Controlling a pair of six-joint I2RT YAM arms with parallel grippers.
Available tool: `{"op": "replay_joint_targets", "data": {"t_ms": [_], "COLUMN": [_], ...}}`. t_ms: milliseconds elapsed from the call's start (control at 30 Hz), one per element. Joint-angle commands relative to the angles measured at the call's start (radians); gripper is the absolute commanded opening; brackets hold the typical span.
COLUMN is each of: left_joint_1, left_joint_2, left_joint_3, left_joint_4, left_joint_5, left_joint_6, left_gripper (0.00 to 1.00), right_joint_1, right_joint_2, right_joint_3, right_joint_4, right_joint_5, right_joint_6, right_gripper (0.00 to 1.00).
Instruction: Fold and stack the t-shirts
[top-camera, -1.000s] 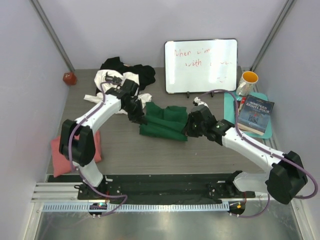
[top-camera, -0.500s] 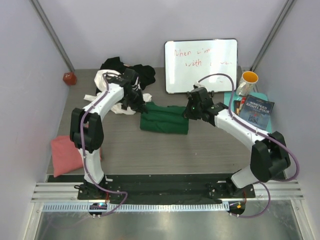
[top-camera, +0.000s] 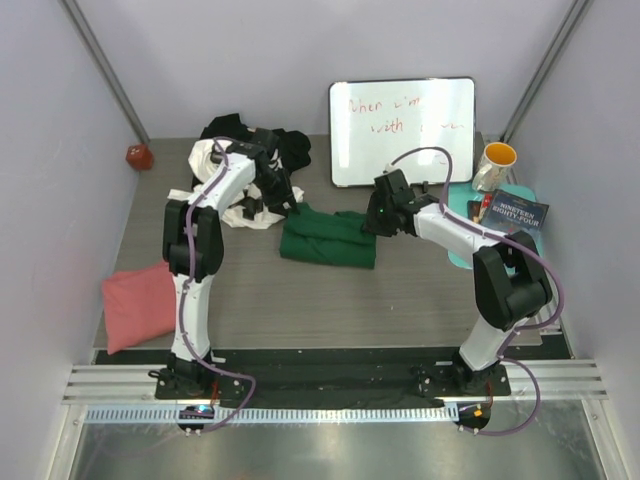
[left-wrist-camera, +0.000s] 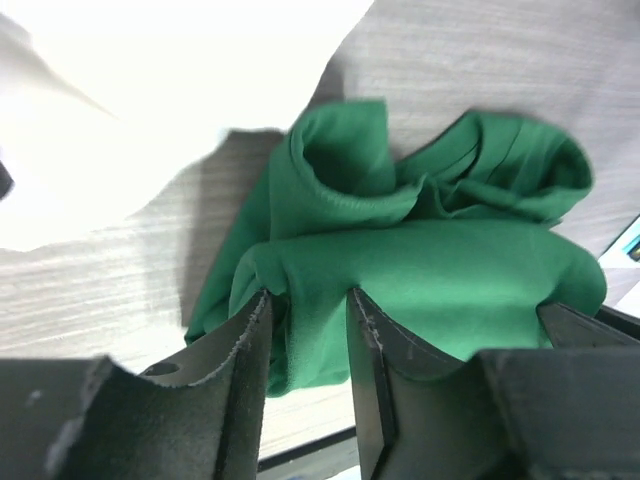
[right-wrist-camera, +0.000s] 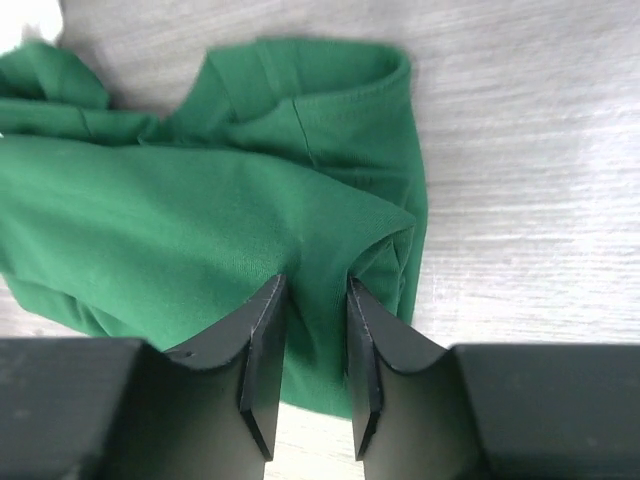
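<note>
Cloth sits loosely in both jaws: we have the left gripper (left-wrist-camera: 308, 318) and right gripper (right-wrist-camera: 316, 298) each letting go of a far corner of the dark green t-shirt (top-camera: 328, 242), lying on the table (top-camera: 400, 300) beside the white t-shirt (top-camera: 238, 212), likely to leave the fold in place. Soft matte knit bunches in rounded ridges, hems curling

Grey wood-grain table (top-camera: 420, 290). Dark green t-shirt (top-camera: 330, 237) lies bunched mid-table, spanning from left gripper (left-wrist-camera: 308, 300) to right gripper (right-wrist-camera: 310, 290), a fold loose between each pair of fingers. White t-shirt (top-camera: 245, 205) touches it just beyond the left fingers, with black t-shirt (top-camera: 285, 148) heaped behind. Salmon pink t-shirt (top-camera: 140, 305) well apart, near edge. Whiteboard (top-camera: 402, 130) stands beyond the right fingers; teal mat (top-camera: 460, 255) outboard of them.
</note>
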Motion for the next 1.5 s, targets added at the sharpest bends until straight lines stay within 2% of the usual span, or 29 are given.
{"op": "replay_joint_targets", "data": {"t_ms": [0,200,433,567,633,867,967,1033,1067,1100,1133,1167,1200,1233,1267,1467], "left_joint_1": [0.030,0.065,0.073,0.082,0.100,0.125,0.122,0.110,0.102,0.081,0.064,0.047,0.009,-0.011,-0.031,-0.161], "left_joint_2": [0.016,0.088,0.134,0.061,0.016,-0.056,-0.170,-0.235,-0.293,-0.318,-0.343,-0.372,-0.380,-0.384,-0.378,-0.276], "left_joint_3": [0.074,0.198,0.273,0.200,0.154,0.174,0.082,-0.044,-0.085,-0.157,-0.191,-0.246,-0.270,-0.287,-0.313,-0.348], "left_joint_4": [-0.011,-0.041,-0.071,-0.028,0.021,0.020,0.075,0.119,0.156,0.169,0.179,0.192,0.195,0.196,0.201,0.236], "left_joint_5": [-0.005,0.030,0.050,0.009,0.006,0.041,0.067,0.105,0.124,0.137,0.154,0.156,0.151,0.144,0.118,0.044], "left_joint_6": [0.002,-0.012,-0.012,-0.007,-0.021,-0.026,-0.006,0.005,0.012,0.029,0.039,0.052,0.060,0.074,0.078,0.077], "left_gripper": [0.38,0.38,0.39,0.40,0.43,0.43,0.43,0.43,0.42,0.40,0.38,0.29,0.21,0.14,0.00,0.00], "right_joint_1": [-0.023,-0.083,-0.115,-0.115,-0.123,-0.138,-0.138,-0.138,-0.137,-0.132,-0.114,-0.098,-0.085,-0.068,-0.033,0.109], "right_joint_2": [-0.002,0.047,0.107,0.059,0.059,0.082,0.007,-0.069,-0.093,-0.113,-0.152,-0.168,-0.182,-0.189,-0.192,-0.130], "right_joint_3": [0.063,0.099,0.142,0.137,0.159,0.322,0.323,0.314,0.294,0.278,0.262,0.225,0.205,0.185,0.150,0.057], "right_joint_4": [0.053,0.092,0.115,0.127,0.124,0.054,0.024,0.014,0.006,-0.003,-0.008,-0.015,-0.029,-0.035,-0.037,-0.023], "right_joint_5": [0.034,-0.015,-0.103,-0.043,-0.035,-0.032,0.015,-0.004,-0.064,-0.092,-0.118,-0.152,-0.158,-0.160,-0.160,-0.112], "right_joint_6": [0.033,0.079,0.099,0.082,0.074,0.058,0.022,-0.005,-0.007,-0.010,-0.016,-0.024,-0.031,-0.041,-0.047,-0.061], "right_gripper": [0.35,0.35,0.33,0.35,0.36,0.36,0.34,0.32,0.29,0.21,0.20,0.18,0.08,0.03,0.01,0.01]}}
